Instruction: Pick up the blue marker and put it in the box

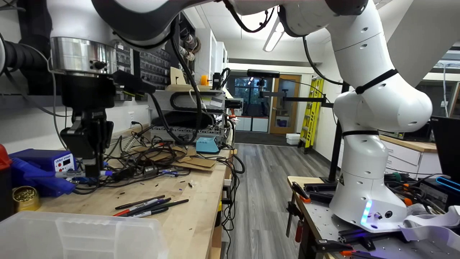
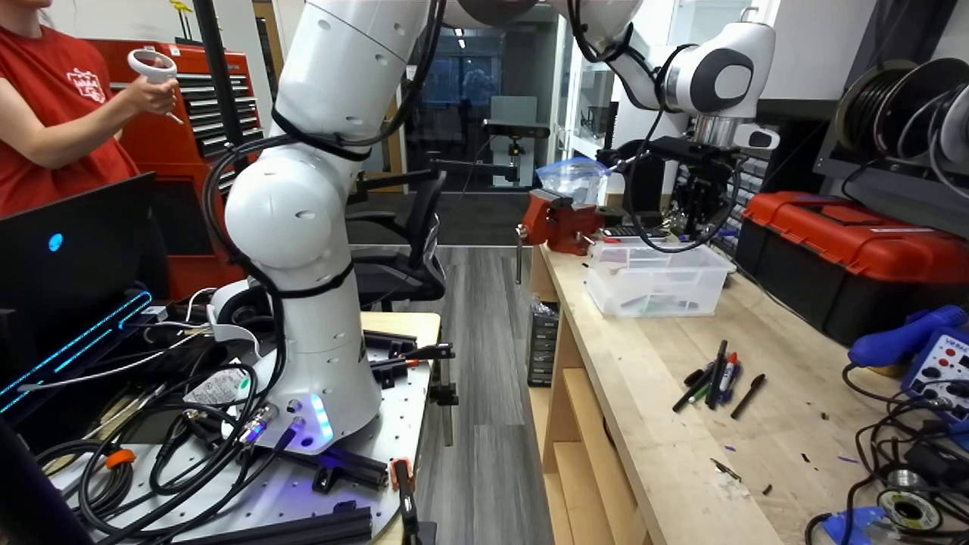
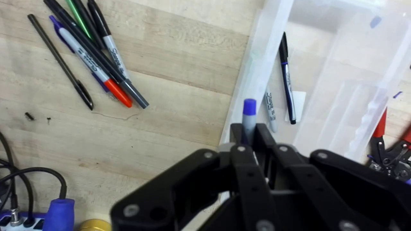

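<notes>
Where the wooden surface stretches through both exterior views, the white arm reaches out above it with its wrist turned down. A red-lidded black case lies along the back. Between the case and the front edge stands the box: whitish, translucent, open-topped, upright. A red vise sits near the box, at the edge.

The tool is held above the box rim. Fingers brought in, pinching the blue marker between the tips.

Blue boxy device with a small display, well apart from the box; gold tin near the device.

Loose pens and markers, one red-capped, lie crossed and overlapping on the surface beside the box. One black pen lies alone, just beside that group. Inside the box, seen from the wrist: a grey marker and a dark-capped pen, apart from each other.

Blue marker: grey barrel, blue end, off the surface, roughly level and running crosswise through the fingertips. Wrist view lines its blue end up with the box wall; unclear whether it is over the wall or over the interior.

Dark scraps lie scattered on the surface.
</notes>
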You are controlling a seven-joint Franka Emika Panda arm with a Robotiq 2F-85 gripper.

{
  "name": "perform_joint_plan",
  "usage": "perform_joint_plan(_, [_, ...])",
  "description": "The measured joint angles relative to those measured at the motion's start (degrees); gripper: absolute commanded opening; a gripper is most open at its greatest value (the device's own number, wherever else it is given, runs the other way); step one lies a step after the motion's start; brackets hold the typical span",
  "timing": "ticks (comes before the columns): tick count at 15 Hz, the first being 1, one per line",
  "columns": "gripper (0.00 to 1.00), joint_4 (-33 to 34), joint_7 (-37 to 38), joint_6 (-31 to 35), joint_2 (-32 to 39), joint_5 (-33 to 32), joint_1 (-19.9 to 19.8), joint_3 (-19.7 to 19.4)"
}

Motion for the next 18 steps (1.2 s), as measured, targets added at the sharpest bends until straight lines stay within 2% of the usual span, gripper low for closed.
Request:
perform_joint_plan(10, [0.03, 10.6, 1.6, -2.0, 11.6, 1.1, 3.9, 0.3])
perform_joint_plan(11, [0.12, 11.0, 1.6, -2.5, 12.2, 1.2, 4.2, 0.3])
perform_joint_plan(12, [0.32, 11.5, 1.6, -2.9, 12.5, 1.3, 4.4, 0.4])
perform_joint_plan(15, [0.46, 11.9, 1.6, -4.2, 12.9, 1.3, 4.8, 0.4])
perform_joint_plan(18, [0.66, 12.0, 1.6, -4.7, 12.9, 1.3, 4.9, 0.4])
